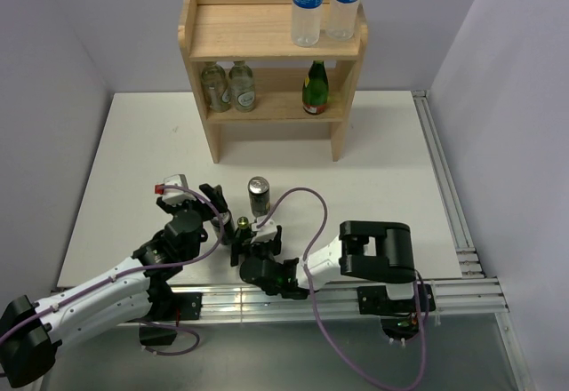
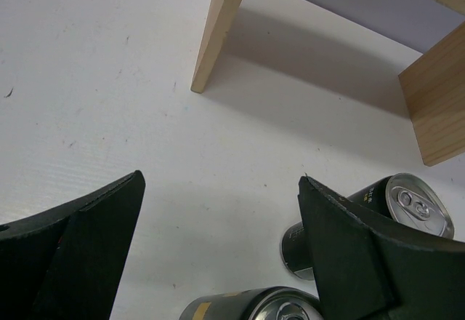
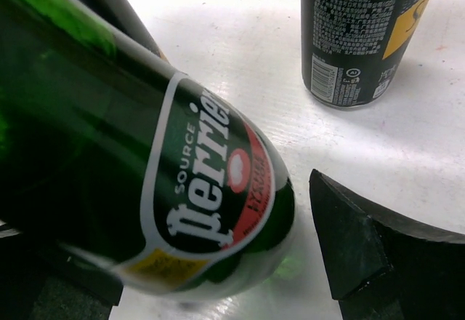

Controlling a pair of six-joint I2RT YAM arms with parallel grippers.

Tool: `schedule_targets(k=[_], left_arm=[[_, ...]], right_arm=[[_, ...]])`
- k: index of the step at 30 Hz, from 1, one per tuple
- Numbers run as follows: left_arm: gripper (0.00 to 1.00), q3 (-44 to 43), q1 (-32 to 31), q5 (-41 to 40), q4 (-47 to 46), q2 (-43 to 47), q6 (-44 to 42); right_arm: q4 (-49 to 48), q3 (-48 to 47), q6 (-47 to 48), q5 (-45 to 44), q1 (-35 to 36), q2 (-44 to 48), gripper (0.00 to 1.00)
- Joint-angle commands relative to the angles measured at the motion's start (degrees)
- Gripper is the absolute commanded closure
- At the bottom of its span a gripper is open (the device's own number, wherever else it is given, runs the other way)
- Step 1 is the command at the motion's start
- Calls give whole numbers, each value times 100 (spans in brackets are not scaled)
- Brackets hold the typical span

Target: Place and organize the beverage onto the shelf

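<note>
The wooden shelf (image 1: 267,44) stands at the back. Two water bottles (image 1: 308,4) are on the right of its top tier. On its lower tier are two pale glass bottles (image 1: 228,87) and a green bottle (image 1: 315,87). A dark can (image 1: 258,197) stands upright on the table. My right gripper (image 1: 249,233) is open around a tilted green Perrier bottle (image 3: 145,167). The bottle leans on one finger, with a gap to the other finger (image 3: 363,251). My left gripper (image 2: 220,182) is open and empty, left of that can (image 2: 418,207). A second dark can (image 2: 254,307) shows at the frame's bottom edge.
The shelf's two legs (image 2: 218,33) stand on the white table (image 1: 373,169) beyond the left gripper. A metal rail (image 1: 449,195) runs along the table's right side. Grey walls close in the back and both sides.
</note>
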State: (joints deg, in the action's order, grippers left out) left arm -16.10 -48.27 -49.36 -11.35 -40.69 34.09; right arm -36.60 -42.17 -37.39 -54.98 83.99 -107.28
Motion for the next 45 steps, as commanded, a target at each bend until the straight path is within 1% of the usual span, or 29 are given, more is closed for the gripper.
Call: schedule_targets(k=[1,8,9,11,13,14,15,19,20,21,22,23,25,26,28,29,31,32,34,35,38,39,41,42,43,44,45], left_arm=[[6,-34,28,-3,-130,52,-16],[6,-25,28,-3,-104,96,1],[6,-25,20,-3,-104,105,2],[6,-25,20,-3,-95,105,2],[6,-25,28,6,-104,96,2],[6,-34,28,6,-104,87,-7],[6,-25,28,6,-104,79,1],[6,-34,28,-3,-104,61,2],[6,-34,20,-3,-95,78,2],[6,-34,28,-3,-104,87,2],[6,-25,28,6,-104,96,2],[6,-25,20,6,-104,113,2],[6,-16,20,-3,-104,131,-7],[6,-16,28,-3,-112,131,-7],[6,-16,28,-3,-121,131,-16],[6,-16,28,-12,-121,122,-7],[6,-25,20,6,-113,114,-16],[6,-16,28,6,-121,131,-16],[6,1,28,14,-121,131,-16],[6,-7,28,-3,-121,157,-16],[6,19,28,6,-139,175,-16],[6,10,20,-3,-139,175,-16],[6,10,28,14,-139,175,-25],[6,10,28,6,-139,166,-25],[6,10,28,6,-130,166,-16],[6,10,28,6,-139,158,-25],[6,10,28,6,-148,158,-25]], right_arm=[[-146,-282,21,-540,-22,-275,5],[-155,-221,-173,-566,-172,-407,16],[-155,-212,-190,-592,-181,-416,21],[-207,-160,-181,-567,-189,-425,25],[-146,-151,-199,-505,-216,-416,45],[-120,-151,-260,-531,-216,-390,68],[72,-142,-365,-575,-199,-364,81],[416,7,-647,-689,-146,-74,90],[704,7,-821,-733,-128,-12,94],[890,7,-919,-777,-102,119,97],[1100,-36,-1024,-890,-41,198,99],[1616,-71,-1295,-970,3,277,100],[2145,-176,-1560,-1172,196,541,100],[2836,-238,-1970,-1356,267,638,100],[3376,-387,-2254,-1532,451,945,100],[4057,-440,-2604,-1716,513,1051,100],[4790,-677,-3201,-1936,636,1385,100],[5507,-835,-3396,-2085,663,1612,100],[6031,-941,-3687,-2271,689,1850,100],[6407,-985,-3749,-2419,724,2086,100],[7051,-1179,-3837,-2613,733,2500,100],[7131,-1292,-3777,-2736,733,2580,100],[7106,-1407,-3233,-2895,707,2782,100],[7062,-1530,-2787,-2991,629,2844,100],[6757,-1574,-2444,-2983,550,2914,100],[6301,-1540,-1866,-2914,453,3089,100],[5505,-1400,98,-2347,148,3221,100]])
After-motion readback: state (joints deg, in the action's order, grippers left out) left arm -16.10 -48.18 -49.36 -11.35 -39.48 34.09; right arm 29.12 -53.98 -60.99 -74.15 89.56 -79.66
